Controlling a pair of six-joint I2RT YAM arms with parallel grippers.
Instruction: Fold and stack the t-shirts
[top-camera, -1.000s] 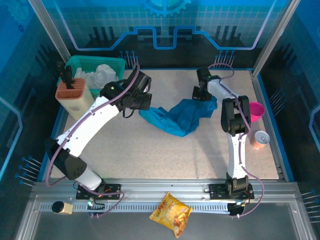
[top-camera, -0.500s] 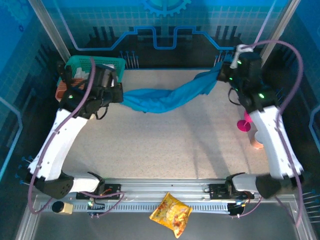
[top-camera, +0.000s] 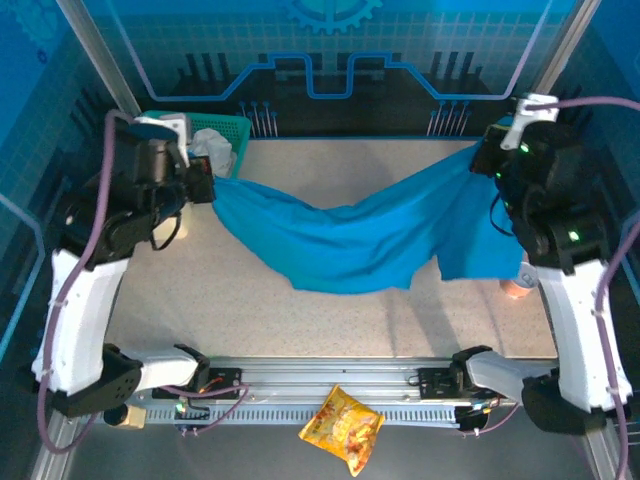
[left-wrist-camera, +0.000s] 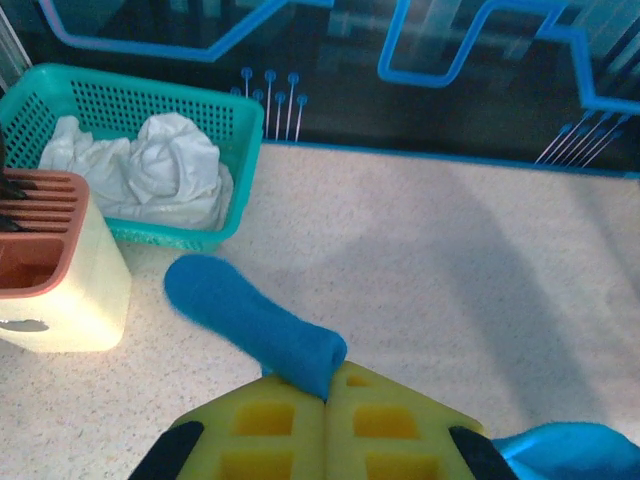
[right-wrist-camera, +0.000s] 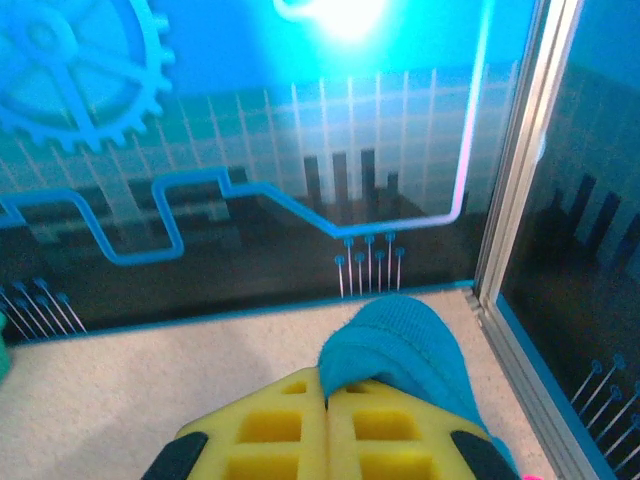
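Right of the teal plastic mesh basket (top-camera: 232, 125), my left pincer (top-camera: 205, 186) and right pincer (top-camera: 487, 158) clench the sagging plain teal-blue soft-fabric t-shirt (top-camera: 350, 240) by its ends, so I'd pull evenly taut before lowering it flat.

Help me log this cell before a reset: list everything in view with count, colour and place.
t-shirt: one, teal-blue, hung sagging between the two grippers over the table
basket: one, teal-green mesh, far left corner of the table
white cloth: one crumpled heap, white, inside the basket
holder: one, cream with a terracotta slotted top, beside the basket on its near side
cup: one, orange, right table edge, partly hidden by the t-shirt
snack bag: one, yellow, on the metal ledge in front of the arm bases
table: one, speckled beige
left gripper: one, yellow fingers, shut on the t-shirt
right gripper: one, yellow fingers, shut on the t-shirt
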